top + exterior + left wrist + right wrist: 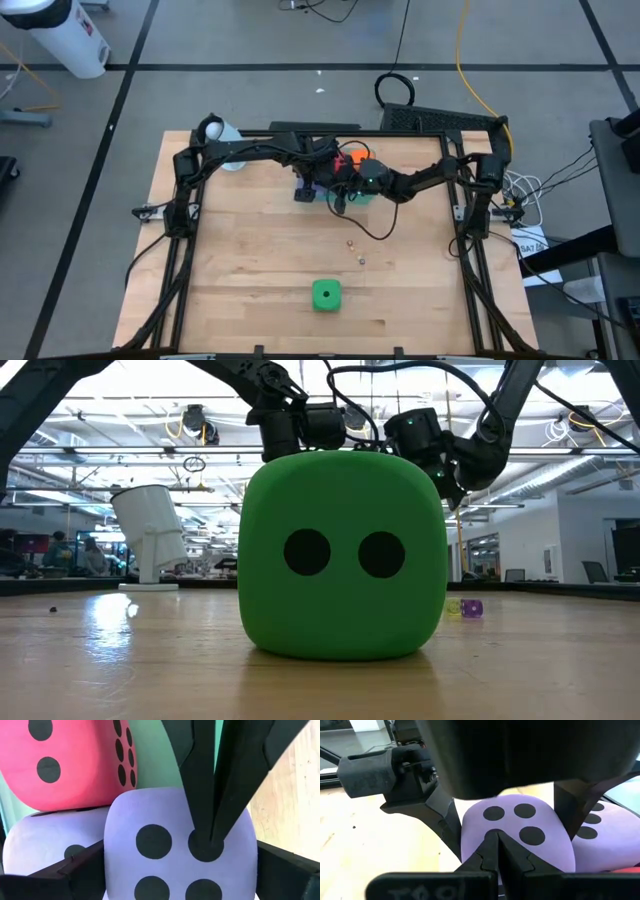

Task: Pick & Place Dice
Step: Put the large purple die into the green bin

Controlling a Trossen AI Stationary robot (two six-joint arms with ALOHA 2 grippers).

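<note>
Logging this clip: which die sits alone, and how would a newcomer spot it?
Start at the wooden table, then its near edge, far from both arms at the back. The green die sits there alone, untouched, showing two dark pips in the low view; the other dice cluster by the claws.

From my station I can see lettering on the right gripper and a label at the table's right edge; the dice show dark pips, two on the green die (340,555) and four on a purple die (180,845).
</note>
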